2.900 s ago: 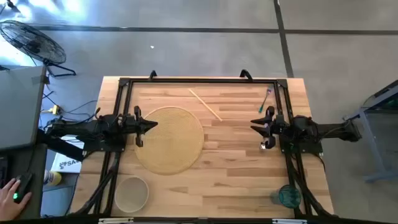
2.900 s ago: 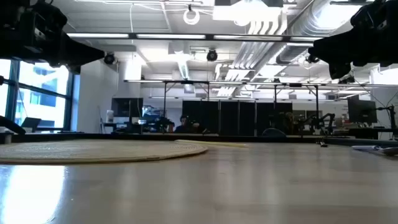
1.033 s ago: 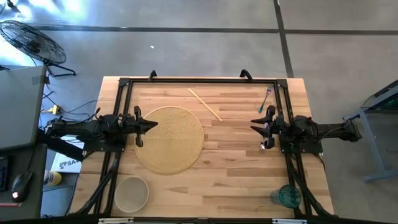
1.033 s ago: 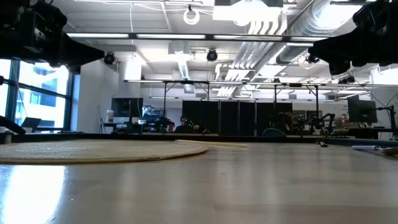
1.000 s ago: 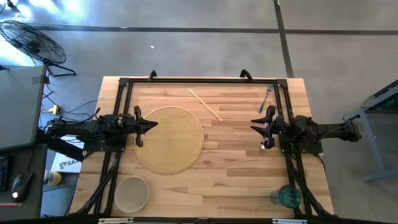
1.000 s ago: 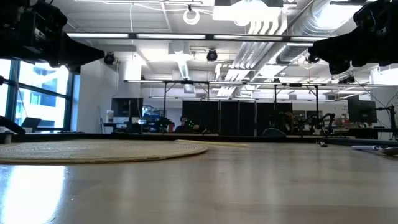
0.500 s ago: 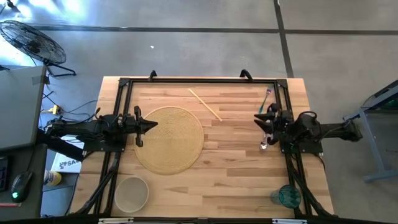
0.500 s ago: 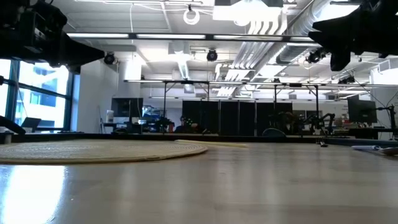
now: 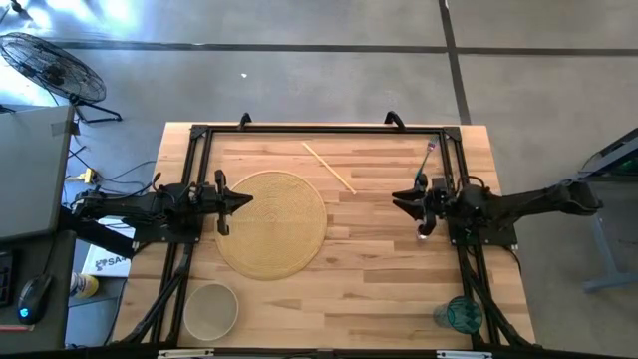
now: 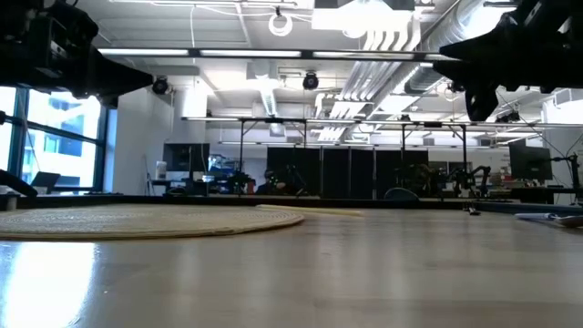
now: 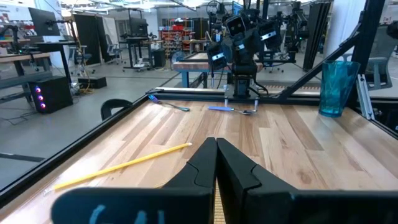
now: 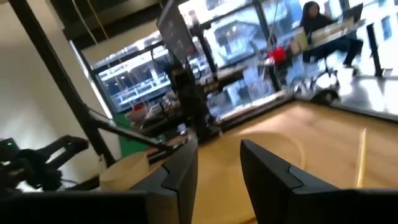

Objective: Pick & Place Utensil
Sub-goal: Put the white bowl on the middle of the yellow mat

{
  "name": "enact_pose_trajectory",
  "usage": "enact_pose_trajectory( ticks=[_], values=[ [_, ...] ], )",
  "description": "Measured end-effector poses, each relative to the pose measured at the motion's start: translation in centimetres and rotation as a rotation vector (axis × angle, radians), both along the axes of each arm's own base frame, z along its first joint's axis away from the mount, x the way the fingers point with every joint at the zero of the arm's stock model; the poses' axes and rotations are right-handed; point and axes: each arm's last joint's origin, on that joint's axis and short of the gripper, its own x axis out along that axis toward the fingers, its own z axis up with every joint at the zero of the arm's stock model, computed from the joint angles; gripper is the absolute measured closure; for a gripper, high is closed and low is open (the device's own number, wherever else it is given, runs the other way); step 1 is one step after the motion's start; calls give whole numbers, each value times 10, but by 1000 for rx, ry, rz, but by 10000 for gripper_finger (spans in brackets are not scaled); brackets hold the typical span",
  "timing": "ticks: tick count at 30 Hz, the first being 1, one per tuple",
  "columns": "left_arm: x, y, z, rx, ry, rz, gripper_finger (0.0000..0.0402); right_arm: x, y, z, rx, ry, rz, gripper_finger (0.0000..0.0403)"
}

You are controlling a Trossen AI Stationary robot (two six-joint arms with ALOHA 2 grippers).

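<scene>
**Inspector A:** We record three utensils on the table [image 9: 379, 269], none of them held. A fork [image 9: 430, 152] lies at the far right corner, just inside the black frame. A spoon [image 9: 424, 231] lies on the right side, close by the right arm. A thin yellow stick [image 9: 329, 167] lies slantwise at the far middle, just beyond the round woven mat [image 9: 271, 223].

**Inspector B:** We confirm this from the left wrist view: fork [image 11: 168, 104] and spoon [image 11: 233, 110] lie flat on the wood, apart from each other, with the yellow stick [image 11: 124, 165] nearer that camera. And the grippers?

**Inspector A:** The right gripper [image 9: 399, 195] hangs above the table's right side, pointing towards the mat. It is between fork and spoon and touches neither. In its own wrist view its fingers [image 12: 180, 171] stand apart with a clear gap and nothing between them.

**Inspector B:** The left gripper [image 9: 244, 199] waits over the mat's left edge. Its fingers [image 11: 202, 165] are pressed together and hold nothing.

**Inspector A:** We further note a bowl [image 9: 210, 310] at the near left corner and a teal cup [image 9: 461, 314] at the near right, both well apart from the utensils.
</scene>
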Motion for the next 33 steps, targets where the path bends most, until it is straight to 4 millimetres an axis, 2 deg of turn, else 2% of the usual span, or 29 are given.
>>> enact_pose_trajectory(
  ticks=[8, 12, 18, 22, 28, 33],
  values=[
    [0, 0, 0, 0, 0, 0, 401, 7, -1, 2, 62, -49, -42, 288],
    [0, 0, 0, 0, 0, 0, 401, 5, -5, 8, 25, -109, -197, 288],
    [0, 0, 0, 0, 0, 0, 401, 3, -11, 4, 103, -83, -420, 288],
    [0, 0, 0, 0, 0, 0, 401, 4, -13, 0, 152, -67, -473, 288],
    [0, 0, 0, 0, 0, 0, 401, 12, -13, -6, 20, 89, -491, 288],
    [0, 0, 0, 0, 0, 0, 401, 38, -9, 7, -128, 362, -396, 288]
  ],
)
